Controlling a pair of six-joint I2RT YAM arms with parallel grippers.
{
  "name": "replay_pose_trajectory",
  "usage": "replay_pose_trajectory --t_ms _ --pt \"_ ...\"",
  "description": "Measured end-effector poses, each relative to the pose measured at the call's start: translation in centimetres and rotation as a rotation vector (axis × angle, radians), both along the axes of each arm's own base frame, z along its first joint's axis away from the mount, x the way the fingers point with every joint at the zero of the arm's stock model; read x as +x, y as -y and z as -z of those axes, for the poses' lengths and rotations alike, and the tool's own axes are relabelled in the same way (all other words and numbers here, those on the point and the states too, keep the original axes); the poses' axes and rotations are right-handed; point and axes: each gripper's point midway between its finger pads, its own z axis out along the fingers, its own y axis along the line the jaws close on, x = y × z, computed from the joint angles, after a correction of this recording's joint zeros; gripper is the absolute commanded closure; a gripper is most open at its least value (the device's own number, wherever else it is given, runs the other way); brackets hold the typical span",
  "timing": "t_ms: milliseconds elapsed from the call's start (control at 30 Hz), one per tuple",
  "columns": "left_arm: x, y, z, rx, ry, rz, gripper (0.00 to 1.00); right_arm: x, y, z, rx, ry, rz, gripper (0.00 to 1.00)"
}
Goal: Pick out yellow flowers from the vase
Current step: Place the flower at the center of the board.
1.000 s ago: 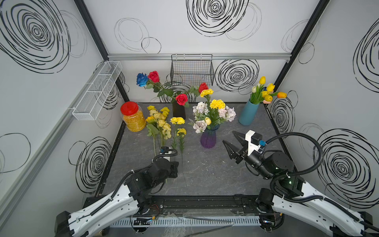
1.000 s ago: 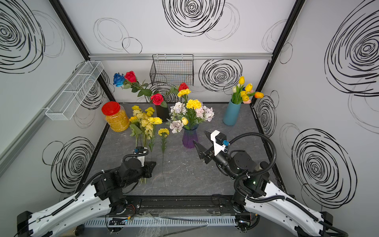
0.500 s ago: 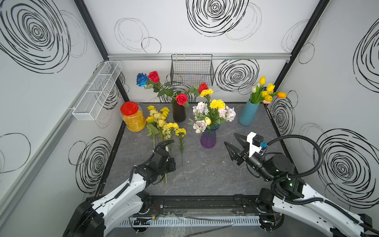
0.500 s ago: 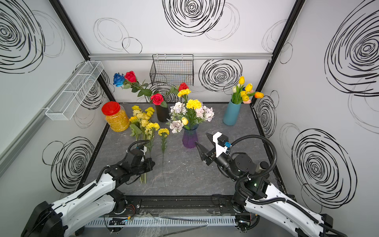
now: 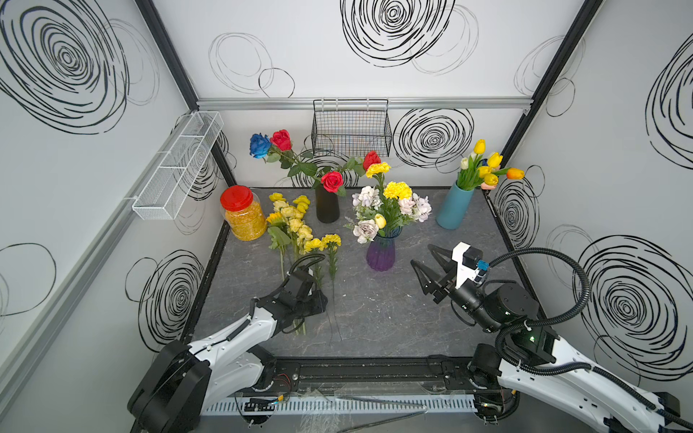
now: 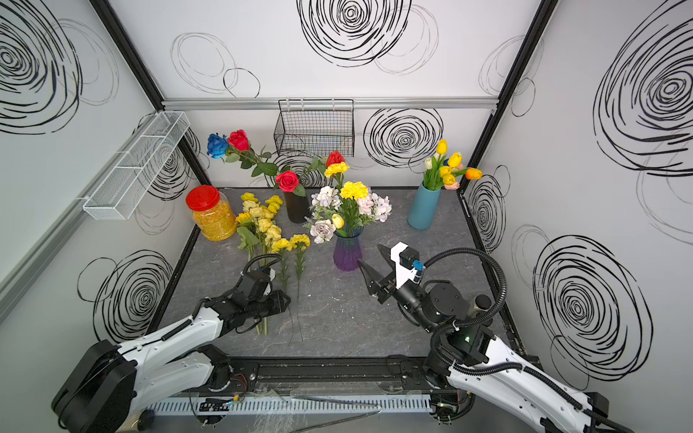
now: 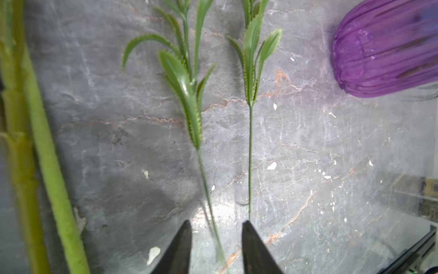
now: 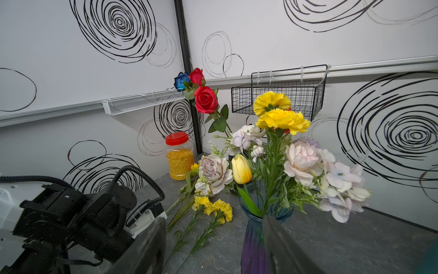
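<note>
The left gripper sits low over the table, jaws apart and clamping nothing, a thin stem lying loose between them (it belongs to the yellow flowers laid beside the jar). The right gripper hangs spread and empty near the purple vase, where two yellow carnations and a yellow tulip stand among pale blooms. Rising carelessly could drag that stem; tugging a tangled bloom could tip the vase.

Both top views: high at front, looking down over whole table. Left wrist: close above table. Right wrist: low, facing vase. All share vase.
</note>
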Motion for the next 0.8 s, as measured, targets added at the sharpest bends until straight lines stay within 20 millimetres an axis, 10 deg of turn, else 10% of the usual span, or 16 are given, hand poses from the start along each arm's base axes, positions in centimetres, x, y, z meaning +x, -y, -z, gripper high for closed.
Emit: replay_pose_trajectory --t_ms 200,400,633,800 --pt "0.4 -1.0 -2.5 0.025 0.084 -0.027 0.50 0.0 0.4 -0.2 0.007 0.002 0.014 0.32" --pt "2.2 -0.7 -11.5 0.019 0.323 -0.029 0.49 0.2 1.2 0.1 0.001 -0.006 0.051 0.31" --pt "1.0 7.3 -26.3 -0.052 0.652 0.200 0.47 0.9 2.9 0.1 0.027 -0.021 0.136 0.30" --pt "1.4 13.5 -32.3 -0.050 0.754 0.309 0.48 1.2 3.7 0.8 0.043 -0.044 0.172 0.30"
